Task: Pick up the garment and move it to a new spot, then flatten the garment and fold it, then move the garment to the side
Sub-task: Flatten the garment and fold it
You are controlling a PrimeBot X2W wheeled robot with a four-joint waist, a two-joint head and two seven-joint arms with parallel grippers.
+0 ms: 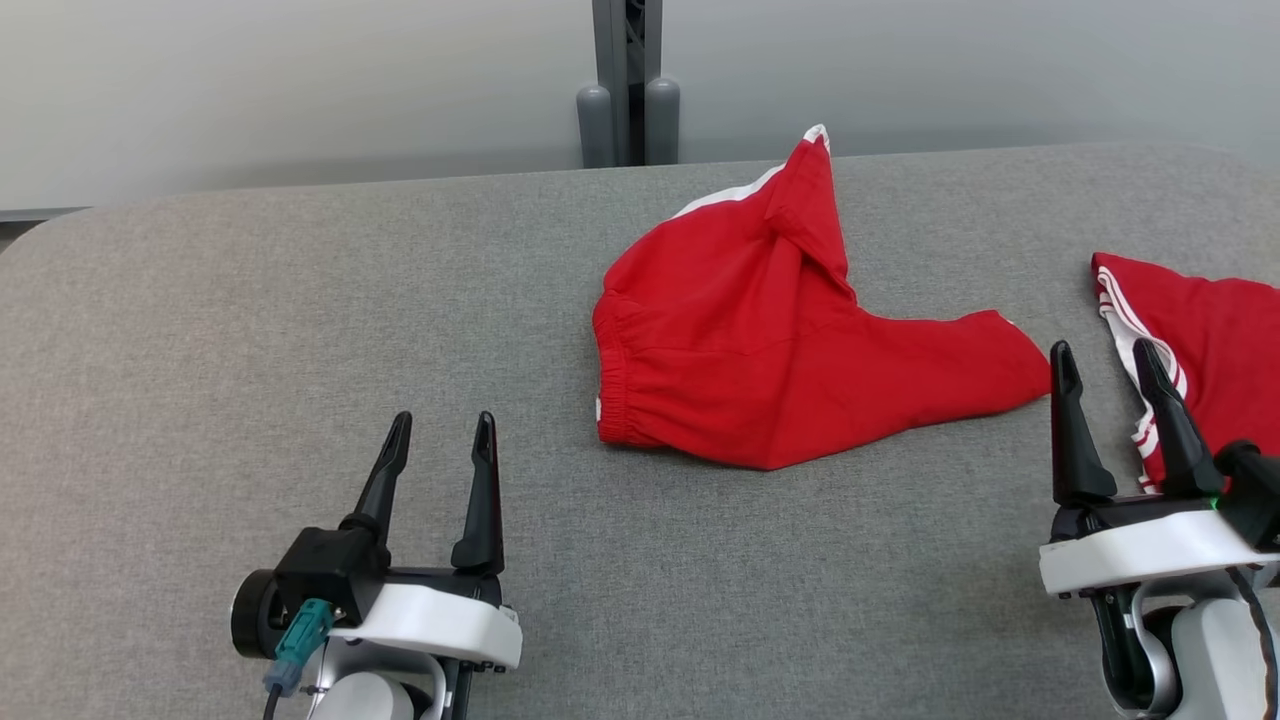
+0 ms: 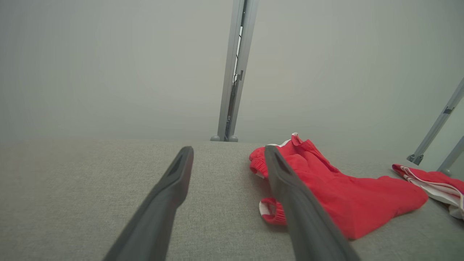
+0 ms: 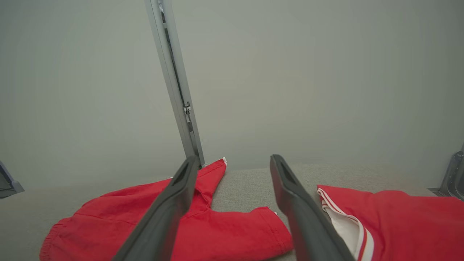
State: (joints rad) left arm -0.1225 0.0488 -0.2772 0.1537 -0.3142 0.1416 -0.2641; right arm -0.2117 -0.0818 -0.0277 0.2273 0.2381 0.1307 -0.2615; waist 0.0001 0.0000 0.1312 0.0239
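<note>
grey woven cloth covers the worktop (image 1: pixel 250 330). a red garment (image 1: pixel 780 350), a pair of shorts with an elastic waistband and a white stripe, lies crumpled near the middle of the worktop, toward the back. its waistband faces the robot's left, one part rises to a point toward the far edge, and one leg stretches out to the right. the left hand (image 1: pixel 443 425) is at the near left, well apart from the garment, its two dark fingers spread wide and holding nothing. the right hand (image 1: pixel 1102 355) is at the near right, also wide open and empty, one fingertip just beside the end of the stretched leg. a second red piece of clothing (image 1: pixel 1225 340) with white stripes lies at the right edge, partly behind the right hand's other finger. a grey metal post (image 1: pixel 627 80) stands behind the worktop against a pale wall (image 1: pixel 250 90).
</note>
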